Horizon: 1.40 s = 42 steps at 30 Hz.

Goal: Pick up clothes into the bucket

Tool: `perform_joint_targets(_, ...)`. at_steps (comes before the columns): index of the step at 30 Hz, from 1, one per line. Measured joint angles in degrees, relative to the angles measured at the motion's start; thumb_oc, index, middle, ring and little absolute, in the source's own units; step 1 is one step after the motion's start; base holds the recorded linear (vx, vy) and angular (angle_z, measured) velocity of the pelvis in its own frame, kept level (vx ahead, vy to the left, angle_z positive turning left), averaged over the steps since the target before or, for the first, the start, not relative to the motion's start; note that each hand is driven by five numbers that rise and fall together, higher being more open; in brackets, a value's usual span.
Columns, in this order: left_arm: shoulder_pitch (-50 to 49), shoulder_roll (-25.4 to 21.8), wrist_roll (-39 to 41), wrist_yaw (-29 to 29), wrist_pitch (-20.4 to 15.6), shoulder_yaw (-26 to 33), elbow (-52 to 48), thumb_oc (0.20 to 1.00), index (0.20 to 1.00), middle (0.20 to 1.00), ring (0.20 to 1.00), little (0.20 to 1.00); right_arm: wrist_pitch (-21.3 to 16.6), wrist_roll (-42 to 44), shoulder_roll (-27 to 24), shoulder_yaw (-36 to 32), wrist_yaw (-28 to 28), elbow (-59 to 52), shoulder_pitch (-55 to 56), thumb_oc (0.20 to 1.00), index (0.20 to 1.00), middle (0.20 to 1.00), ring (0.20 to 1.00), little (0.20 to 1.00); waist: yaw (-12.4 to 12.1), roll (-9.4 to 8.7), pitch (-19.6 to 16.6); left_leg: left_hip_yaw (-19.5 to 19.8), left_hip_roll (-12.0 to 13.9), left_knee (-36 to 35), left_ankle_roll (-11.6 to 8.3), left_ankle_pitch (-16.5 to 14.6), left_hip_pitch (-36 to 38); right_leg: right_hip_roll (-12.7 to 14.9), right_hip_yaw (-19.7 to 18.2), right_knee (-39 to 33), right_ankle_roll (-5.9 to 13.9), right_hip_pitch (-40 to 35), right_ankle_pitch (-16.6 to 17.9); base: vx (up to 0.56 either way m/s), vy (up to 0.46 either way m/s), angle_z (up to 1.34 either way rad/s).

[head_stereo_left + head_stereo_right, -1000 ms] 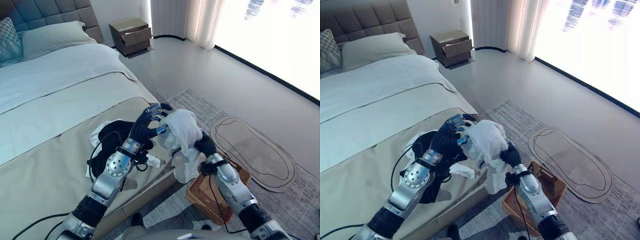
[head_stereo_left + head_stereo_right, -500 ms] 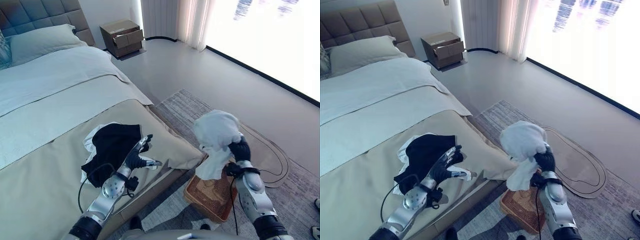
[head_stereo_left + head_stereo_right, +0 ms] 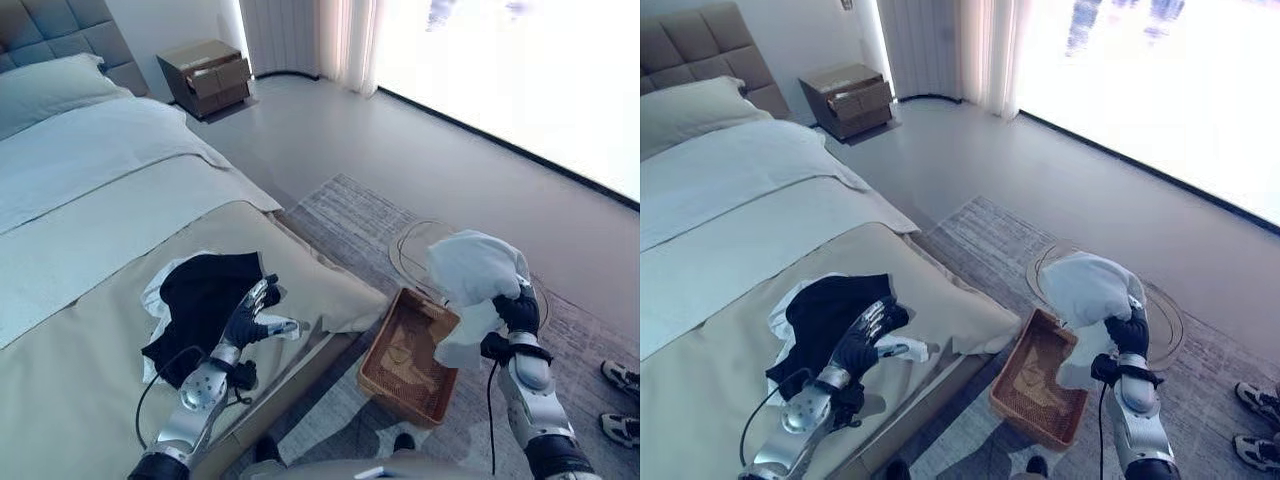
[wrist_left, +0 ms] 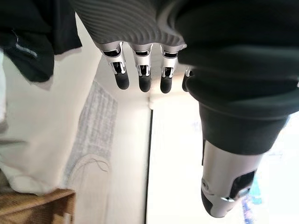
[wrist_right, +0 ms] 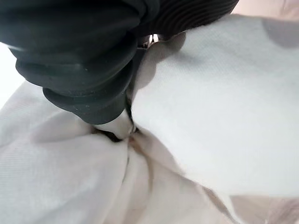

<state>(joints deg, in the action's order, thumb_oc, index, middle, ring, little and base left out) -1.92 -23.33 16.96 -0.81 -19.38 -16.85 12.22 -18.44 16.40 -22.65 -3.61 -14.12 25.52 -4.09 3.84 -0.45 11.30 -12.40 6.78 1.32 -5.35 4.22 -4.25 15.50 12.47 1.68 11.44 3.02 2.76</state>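
Note:
A bunched white garment (image 3: 470, 272) hangs from my right hand (image 3: 517, 312), which is shut on it, held up just right of the woven basket (image 3: 379, 378) on the rug. In the right wrist view the white cloth (image 5: 210, 116) wraps round the hand's fingers. A black garment (image 3: 205, 295) lies over a white one (image 3: 153, 300) near the foot corner of the bed. My left hand (image 3: 249, 318) rests open beside the black garment, fingers (image 4: 142, 81) straight and holding nothing.
The bed (image 3: 90, 240) with a beige cover fills the left. A grey rug (image 3: 350, 215) lies beside it with an oval mat (image 3: 1165, 320) past the basket. A nightstand (image 3: 207, 75) stands by the far wall. A pair of shoes (image 3: 620, 400) sits at the right edge.
My right hand has carried the white garment further right, from over the bed's edge to the basket's right side. The camera has turned right. The left hand stays by the black garment.

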Motion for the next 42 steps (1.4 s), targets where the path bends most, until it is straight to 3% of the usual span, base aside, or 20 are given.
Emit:
perform_joint_targets(4,4.86,-0.59,2.42,1.38,-0.53,0.25,-2.87,1.000,1.000,1.000,1.000,1.000,0.61,0.03,-2.74,1.28,-2.70,6.29,-10.64,0.200,0.200,0.200,0.200,0.200,-0.06,1.71,8.63,0.01,0.63,6.56,0.50,-1.54,-9.00,0.94,-2.20,7.58,-0.76,10.28,-1.01,-0.18,-0.035,-0.10)
perform_joint_targets(11,4.99,-3.18,4.37,3.28,-1.79,0.85,-7.04,1.000,1.000,1.000,1.000,1.000,0.93,0.10,-4.65,2.37,-6.50,10.69,-20.16,0.200,0.200,0.200,0.200,0.200,-0.42,3.00,15.17,0.54,1.42,14.02,0.90,-1.99,-23.03,1.82,-4.47,18.12,-2.81,26.55,-2.52,-0.16,-0.027,-0.05)
perform_joint_targets(18,5.86,-5.68,4.59,4.85,-2.58,0.49,-13.44,1.000,1.000,1.000,1.000,1.000,1.07,0.59,-9.19,6.60,-8.72,18.25,-29.75,0.200,0.200,0.200,0.200,0.200,-0.51,4.08,17.01,1.69,2.56,22.55,1.63,-4.50,-32.92,2.06,-6.25,28.41,-4.41,37.43,-6.67,-0.07,-0.008,0.00)
perform_joint_targets(23,6.71,-6.84,4.86,6.34,-2.79,0.01,-14.99,1.000,1.000,1.000,1.000,1.000,1.26,0.92,-11.30,7.87,-10.37,25.62,-37.02,0.200,0.200,0.200,0.200,0.200,-1.71,5.18,17.44,2.57,2.88,27.86,1.44,-6.18,-38.50,2.58,-7.27,34.20,-4.50,43.27,-8.66,-0.02,-0.001,0.02)
perform_joint_targets(26,7.30,-6.76,5.23,6.97,-3.12,-0.49,-15.66,1.000,1.000,1.000,1.000,1.000,1.75,1.31,-13.47,10.09,-10.88,30.30,-42.42,0.200,0.200,0.200,0.200,0.200,-1.97,6.04,17.94,2.98,2.86,29.03,1.42,-6.18,-41.84,2.69,-7.52,35.99,-4.93,46.77,-8.96,0.00,-0.010,0.03)
perform_joint_targets(37,9.18,-6.99,5.23,8.76,-3.50,-3.73,-15.81,1.000,1.000,1.000,1.000,1.000,2.73,2.64,-13.70,13.38,-10.91,40.19,-45.57,0.200,0.200,0.200,0.200,0.200,-3.40,6.47,18.04,4.68,1.74,29.72,1.25,-5.88,-45.94,3.72,-7.31,39.84,-5.46,51.14,-11.04,0.01,-0.024,0.08)
perform_joint_targets(38,9.60,-7.00,5.22,8.83,-3.50,-4.03,-15.83,1.000,1.000,1.000,1.000,1.000,2.98,2.65,-13.55,13.39,-10.90,41.09,-45.51,0.241,0.241,0.241,0.241,0.241,-3.44,6.49,18.05,4.78,1.68,29.83,1.28,-5.90,-45.90,3.81,-7.31,40.07,-5.48,51.11,-11.06,0.00,0.000,0.00)
perform_joint_targets(39,9.74,-7.01,5.22,8.86,-3.50,-4.09,-15.87,1.000,1.000,1.000,1.000,1.000,3.09,2.70,-13.52,13.39,-10.90,41.32,-45.51,0.391,0.391,0.391,0.391,0.391,-3.45,6.49,18.05,4.78,1.67,29.90,1.28,-5.90,-45.89,3.82,-7.31,40.16,-5.49,51.11,-11.11,0.00,0.000,0.00)
perform_joint_targets(40,10.08,-7.03,5.22,9.17,-3.50,-4.16,-15.86,1.000,1.000,1.000,1.000,1.000,3.18,2.87,-13.47,13.38,-10.90,42.41,-45.94,0.711,0.711,0.711,0.711,0.711,-3.45,6.50,18.05,4.80,1.61,29.92,1.28,-5.89,-45.88,3.89,-7.31,40.32,-5.46,51.12,-11.19,0.00,0.000,0.00)
perform_joint_targets(41,10.23,-7.03,5.22,9.28,-3.50,-4.17,-15.86,1.000,1.000,1.000,1.000,1.000,3.37,3.00,-13.47,13.37,-10.90,42.62,-46.01,0.912,0.912,0.912,0.912,0.912,-3.45,6.50,18.05,4.82,1.61,29.93,1.28,-5.89,-45.87,3.89,-7.31,40.37,-5.46,51.10,-11.20,0.00,0.000,0.00)
perform_joint_targets(42,10.45,-7.03,5.22,9.39,-3.50,-4.17,-15.86,1.000,1.000,1.000,1.000,1.000,3.54,3.35,-13.47,13.36,-10.91,42.73,-46.08,1.000,1.000,1.000,1.000,1.000,-3.46,6.50,18.05,4.84,1.60,29.93,1.29,-5.88,-45.84,3.90,-7.31,40.40,-5.46,51.08,-11.21,0.00,0.000,0.00)
